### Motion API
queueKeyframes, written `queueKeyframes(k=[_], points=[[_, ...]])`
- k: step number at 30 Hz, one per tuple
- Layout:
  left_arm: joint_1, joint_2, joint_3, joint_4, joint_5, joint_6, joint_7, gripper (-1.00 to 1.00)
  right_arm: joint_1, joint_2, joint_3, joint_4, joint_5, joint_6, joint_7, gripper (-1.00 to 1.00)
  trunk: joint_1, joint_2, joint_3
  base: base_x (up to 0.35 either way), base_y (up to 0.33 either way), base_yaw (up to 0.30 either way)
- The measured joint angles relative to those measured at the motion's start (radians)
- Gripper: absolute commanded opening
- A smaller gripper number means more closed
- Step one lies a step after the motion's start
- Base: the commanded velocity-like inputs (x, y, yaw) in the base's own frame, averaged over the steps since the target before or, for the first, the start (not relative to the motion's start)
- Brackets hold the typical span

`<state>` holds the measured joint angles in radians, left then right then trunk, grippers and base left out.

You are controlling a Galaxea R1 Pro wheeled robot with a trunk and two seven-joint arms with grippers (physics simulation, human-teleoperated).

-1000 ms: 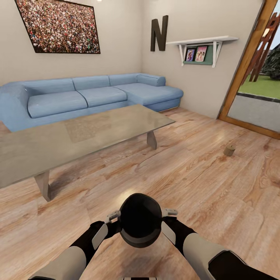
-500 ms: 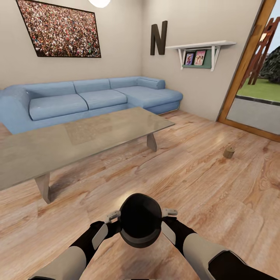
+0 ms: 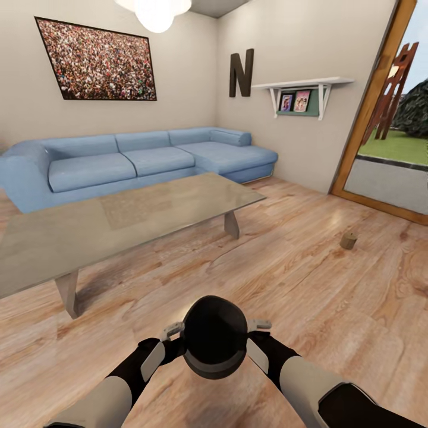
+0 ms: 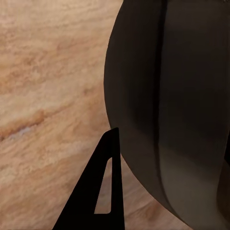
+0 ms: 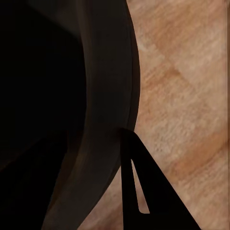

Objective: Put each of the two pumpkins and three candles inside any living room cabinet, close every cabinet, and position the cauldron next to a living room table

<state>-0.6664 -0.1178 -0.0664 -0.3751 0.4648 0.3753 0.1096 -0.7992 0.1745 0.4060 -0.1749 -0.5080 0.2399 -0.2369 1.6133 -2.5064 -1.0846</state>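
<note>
Head view: cauldron (image 3: 214, 345) at bottom centre, clamped between left gripper (image 3: 173, 330) and right gripper (image 3: 259, 325). Keep it level, set down beside table (image 3: 71, 229).

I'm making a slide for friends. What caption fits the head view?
Robot holds a black cauldron between both arms above the wooden floor, near a low table, one candle on the floor.

One readable sign: a large dark capital letter "N" (image 3: 241, 72), mounted on the pale wall just beside the white wall shelf (image 3: 303, 84), on the side nearer the room's corner. Two small picture cards (image 3: 294, 102) under that shelf, too small and blurred for any lettering. Framed crowd picture (image 3: 98, 61) on the adjoining wall, beyond the "N", without legible text.
</note>
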Motion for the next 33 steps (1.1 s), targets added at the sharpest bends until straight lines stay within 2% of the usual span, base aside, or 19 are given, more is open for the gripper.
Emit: queueKeyframes(k=[19,33], points=[[0.000,0.001,-0.001,0.000,0.005,0.000,0.000,-1.00,0.000,0.000,-0.002,0.005,0.000,0.000,0.002,-1.00,-0.009,0.004,0.074,0.000,0.000,0.000],[0.000,0.001,-0.001,0.000,0.003,0.000,-0.001,-1.00,0.000,0.000,0.003,0.007,-0.006,-0.004,0.002,-1.00,-0.008,0.005,0.074,0.000,-0.024,0.000]])
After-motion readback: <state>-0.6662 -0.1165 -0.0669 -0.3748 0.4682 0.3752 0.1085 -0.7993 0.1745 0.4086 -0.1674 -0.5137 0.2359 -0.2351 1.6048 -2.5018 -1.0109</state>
